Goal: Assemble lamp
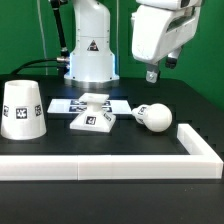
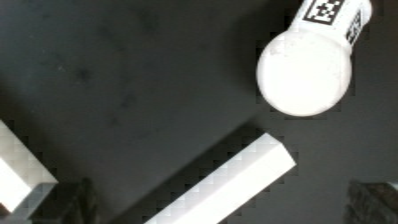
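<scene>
The round white bulb (image 1: 155, 117) lies on its side on the black table, neck toward the base. The flat square base (image 1: 93, 119) lies at the middle, and the cone shade (image 1: 22, 108) stands on the exterior view's left. My gripper (image 1: 152, 73) hangs well above the bulb, slightly in front of it. In the wrist view the bulb (image 2: 311, 70) and its tagged neck (image 2: 329, 12) lie far below my gripper (image 2: 217, 205). The fingertips (image 2: 63, 200) stand wide apart with nothing between them.
The marker board (image 1: 62, 103) lies behind the base. The long white border rail (image 1: 100, 164) runs along the table's front and up the exterior view's right side; it also shows in the wrist view (image 2: 231, 175). The robot pedestal (image 1: 90, 50) stands at the back.
</scene>
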